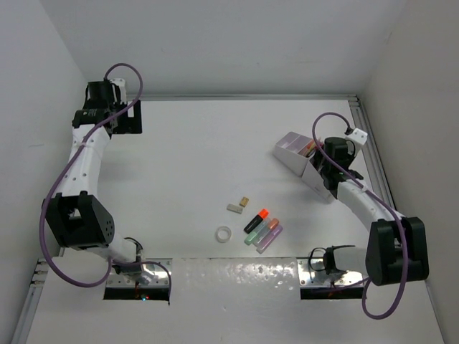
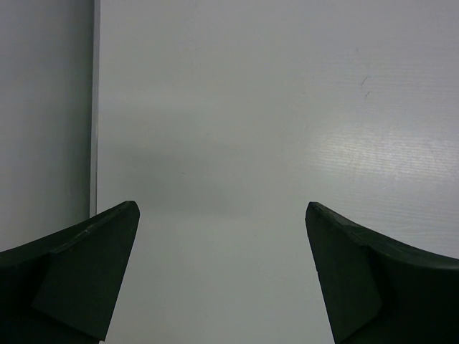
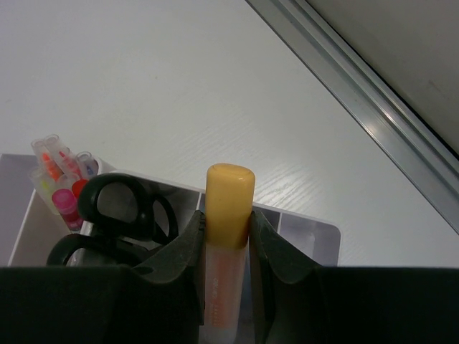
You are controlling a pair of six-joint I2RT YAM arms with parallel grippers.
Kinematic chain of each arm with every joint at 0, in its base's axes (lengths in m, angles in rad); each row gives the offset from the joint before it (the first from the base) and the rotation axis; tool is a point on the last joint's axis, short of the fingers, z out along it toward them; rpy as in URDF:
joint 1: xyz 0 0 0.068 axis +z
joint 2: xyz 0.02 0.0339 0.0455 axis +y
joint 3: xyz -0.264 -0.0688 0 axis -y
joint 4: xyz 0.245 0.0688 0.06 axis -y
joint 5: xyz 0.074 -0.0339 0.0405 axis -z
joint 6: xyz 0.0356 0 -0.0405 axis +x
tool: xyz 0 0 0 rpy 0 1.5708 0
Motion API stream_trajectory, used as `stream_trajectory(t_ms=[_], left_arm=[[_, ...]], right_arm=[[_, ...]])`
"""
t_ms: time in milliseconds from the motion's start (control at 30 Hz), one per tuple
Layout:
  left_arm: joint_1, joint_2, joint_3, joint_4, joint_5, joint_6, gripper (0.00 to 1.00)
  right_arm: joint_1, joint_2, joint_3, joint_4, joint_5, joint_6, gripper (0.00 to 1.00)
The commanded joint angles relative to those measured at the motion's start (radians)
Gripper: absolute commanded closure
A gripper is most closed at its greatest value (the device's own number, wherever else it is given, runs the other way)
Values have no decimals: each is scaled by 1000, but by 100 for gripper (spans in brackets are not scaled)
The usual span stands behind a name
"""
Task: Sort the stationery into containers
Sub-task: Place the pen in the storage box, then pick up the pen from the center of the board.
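Orange-capped and pale-bodied, one highlighter (image 3: 229,208) stands upright between the fingers of the right gripper (image 3: 228,240), which is narrowed onto its barrel just below the cap, a pad pressed to either side. It hangs directly over the lilac-white organizer (image 3: 319,231), above the compartment next to the one with the scissors (image 3: 118,218). Their black loop handles stick up out of the organizer to the left of the held highlighter in the wrist view. Further along the organizer, in an end compartment, a cluster of thin pens (image 3: 61,175) stands with clear, pink and orange tips showing. From above, the organizer (image 1: 290,148) lies at a slant near the right-hand rail of the table (image 1: 193,158), and the right gripper (image 1: 331,172) covers its nearer half. Whether the highlighter's lower end touches the organizer's floor cannot be told. Away from the organizer, toward the arm bases and to its left, more stationery lies loose on the table. Two small beige erasers (image 1: 239,205) sit closest to it. A row of highlighters (image 1: 262,231) lies side by side beyond them, one dark with an orange cap, the others green, pink and lilac. A clear tape ring (image 1: 224,233) lies just left of that row. Well apart from the organizer, at the far left corner of the table, the left gripper (image 1: 122,115) hangs with its fingers spread wide. Its own camera shows the left gripper (image 2: 222,276) holding nothing, only bare white surface between the two dark fingers (image 2: 86,276).
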Motion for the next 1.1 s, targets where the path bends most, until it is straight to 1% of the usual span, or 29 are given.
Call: stream_trajectory(t_ms=[0,100,133,233,267,300,333,433,533,600,633,700,733,767,800,833,867,900,933,967,1000,1067], left_arm=[[12,2,43,16,14,4,0],[10,-4,41,16,16,4,0],[10,-4,40,16,16,4,0],[14,-10,35,18,16,4,0],[14,-15,34,18,16,4,0],[14,-16,34,18,16,4,0],[14,-19,34,18,16,5,0],[13,-26,32,19,22,4,0],[12,-36,28,24,28,4,0],[14,-44,22,24,31,4,0],[12,-47,20,25,33,4,0],[14,-49,22,27,42,1,0],[14,-50,23,27,45,-1,0],[14,-52,23,30,56,-2,0],[15,-53,23,30,60,-5,0],[14,-58,25,28,66,-7,0],[15,-62,25,28,68,-9,0],[14,-65,23,27,76,-9,0],[14,-78,20,27,76,-13,0],[14,-81,15,27,79,-13,0],[12,-87,8,28,79,-13,0],[10,-102,2,28,79,-16,0]], right_arm=[[8,19,-12,98,21,-12,100],[19,26,-15,102,21,-11,100],[22,24,-13,99,19,-11,98],[36,6,-18,87,8,-15,78],[39,-5,-18,83,1,-21,73],[47,-29,-16,81,-2,-27,63],[51,-45,-15,76,-2,-40,57],[71,-114,-4,61,1,-77,46],[105,-175,22,3,20,-85,39],[140,-209,60,-42,45,-47,38],[154,-220,76,-139,53,-24,38],[212,-230,117,-227,68,49,39],[237,-238,131,-326,74,80,42],[279,-235,154,-435,82,172,45],[301,-235,162,-436,80,221,48],[327,-234,165,-526,70,267,50],[374,-234,159,-563,53,315,52],[399,-232,151,-595,25,409,52],[422,-229,145,-652,13,456,52],[473,-223,130,-669,-2,503,49],[496,-215,125,-706,-24,584,48],[576,-182,128,-733,-47,655,46]])
